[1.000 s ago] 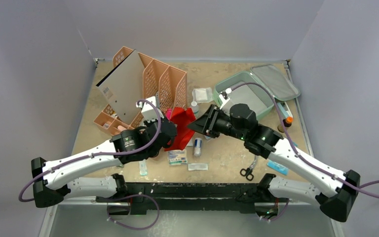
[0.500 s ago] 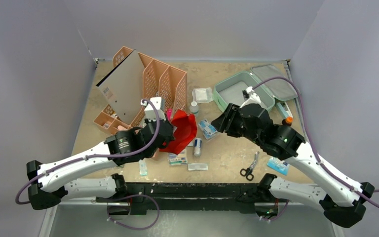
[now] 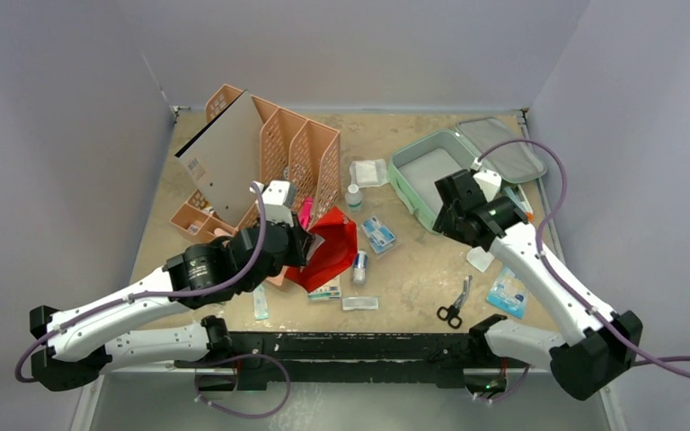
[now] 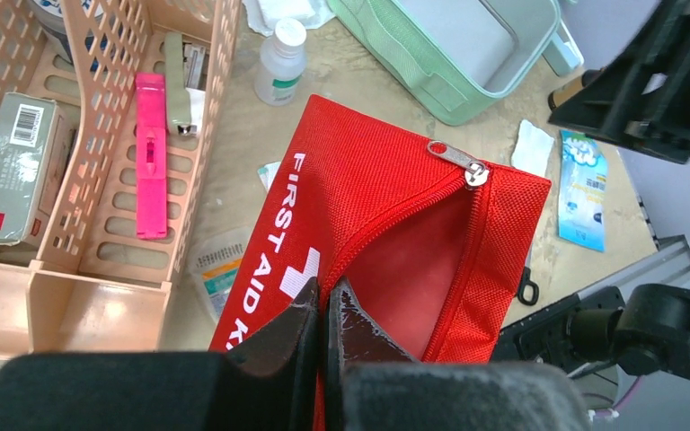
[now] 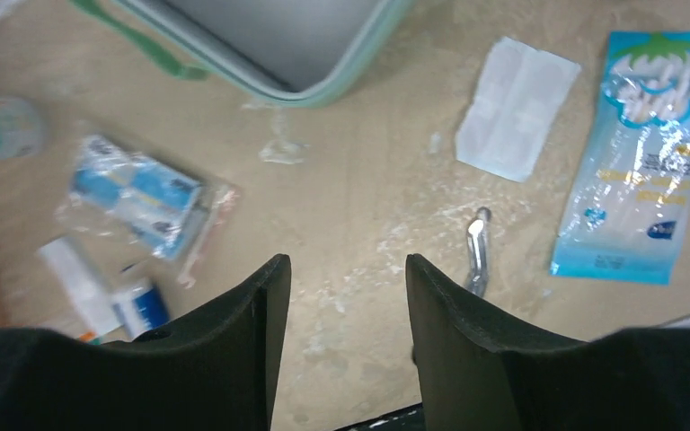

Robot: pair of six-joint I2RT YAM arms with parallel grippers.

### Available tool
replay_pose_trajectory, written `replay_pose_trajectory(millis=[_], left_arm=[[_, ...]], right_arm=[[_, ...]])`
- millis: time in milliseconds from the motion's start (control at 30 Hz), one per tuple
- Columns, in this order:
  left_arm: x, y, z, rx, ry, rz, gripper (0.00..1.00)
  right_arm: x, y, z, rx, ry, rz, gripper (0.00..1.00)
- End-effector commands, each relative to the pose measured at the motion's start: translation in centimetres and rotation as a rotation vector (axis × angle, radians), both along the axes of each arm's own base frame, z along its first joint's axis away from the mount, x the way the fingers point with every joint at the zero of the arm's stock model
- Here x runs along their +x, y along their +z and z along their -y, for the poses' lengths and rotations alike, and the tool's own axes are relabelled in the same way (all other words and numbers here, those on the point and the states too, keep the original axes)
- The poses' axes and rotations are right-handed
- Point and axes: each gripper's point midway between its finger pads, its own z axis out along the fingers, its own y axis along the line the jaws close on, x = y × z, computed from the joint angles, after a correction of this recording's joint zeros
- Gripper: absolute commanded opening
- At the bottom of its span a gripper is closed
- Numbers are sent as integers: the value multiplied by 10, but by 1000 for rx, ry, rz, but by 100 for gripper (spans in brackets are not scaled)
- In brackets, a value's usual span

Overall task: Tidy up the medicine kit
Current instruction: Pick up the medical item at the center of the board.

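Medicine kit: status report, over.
Left fingers shut on red pouch. Right fingers open, empty. Medicine kit open, nothing seen inside. Scissors lie below right fingers.

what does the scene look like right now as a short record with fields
kit: mint case, open, lid folded back, visible inside bare
left gripper: shut on the red pouch
red pouch: unzipped, mouth gaping
right gripper: open, holding nothing, above the table by the kit's corner
loose on table: scissors, bottle, blue packet
rack: orange, left of the kit
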Motion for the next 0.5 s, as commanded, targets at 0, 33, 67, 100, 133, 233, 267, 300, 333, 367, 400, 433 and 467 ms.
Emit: replay_pose_trajectory(millis=[0, 33, 67, 100, 133, 233, 267, 300, 333, 367, 400, 433, 467], left_arm=[[-7, 8, 3, -33, -54, 6, 0], [-8, 7, 2, -31, -57, 2, 0], [-9, 7, 1, -30, -57, -1, 0], [-9, 5, 0, -27, -56, -5, 0], [-10, 6, -2, -31, -55, -6, 0], [-12, 8, -6, -43, -53, -2, 0], [-12, 8, -7, -49, -49, 1, 0], [-13, 9, -9, -55, -47, 3, 0], [-13, 11, -10, -60, -46, 6, 0], [-13, 11, -11, -61, -45, 8, 0], [-13, 12, -12, -63, -43, 9, 0], [-13, 13, -12, -65, -41, 10, 0], [-13, 14, -13, -66, -39, 10, 0]], right_arm=[[-1, -39, 30, -94, -100, -94, 52], [-1, -48, 33, -93, -123, -110, 51], [0, -55, 37, -97, -145, -120, 50], [2, -60, 40, -104, -167, -125, 49], [4, -67, 44, -111, -182, -135, 49], [12, -89, 55, -104, -223, -182, 49], [13, -95, 61, -104, -241, -201, 48], [15, -101, 66, -108, -255, -217, 48], [16, -106, 70, -111, -264, -227, 47], [17, -110, 75, -109, -277, -238, 47], [19, -112, 77, -106, -280, -240, 47], [21, -114, 79, -107, -282, -239, 47], [23, -116, 82, -109, -285, -238, 47]])
